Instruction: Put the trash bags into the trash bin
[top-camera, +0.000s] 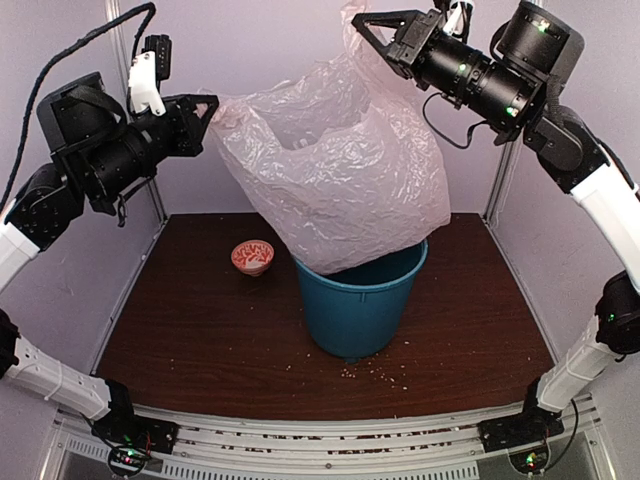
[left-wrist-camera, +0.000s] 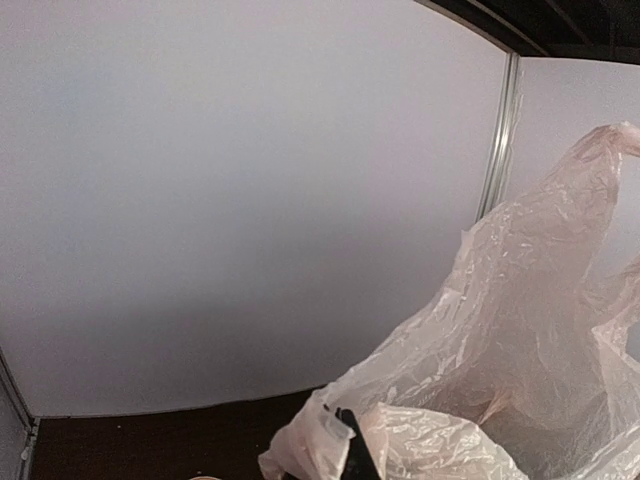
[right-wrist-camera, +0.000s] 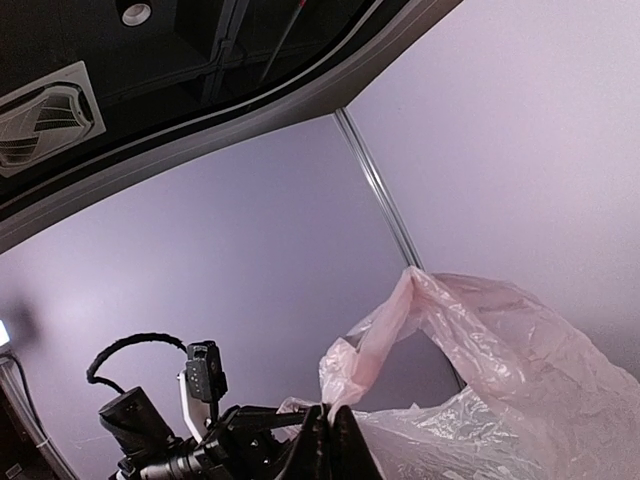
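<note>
Overhead, I hold the trash bag (top-camera: 330, 170) slung between both arms, the left gripper (top-camera: 207, 106) and the higher right gripper (top-camera: 362, 28) each pinched shut on an upper corner. It hangs vertically, its bottom dipping into the trash bin (top-camera: 360, 320) directly below.

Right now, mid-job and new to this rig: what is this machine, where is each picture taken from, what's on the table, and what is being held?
These are two robot arms bolted at the table's near edge, each ending in a two-finger gripper. The wide picture comes from a fixed camera above and behind them. The other two come from a camera on each wrist. The left gripper and right gripper each pinch a top corner of one pale-pink plastic bag, which hangs spread between them with its bottom at the mouth of the teal-blue bin. The dark table also holds a small red-and-white bowl and scattered crumbs.
</note>
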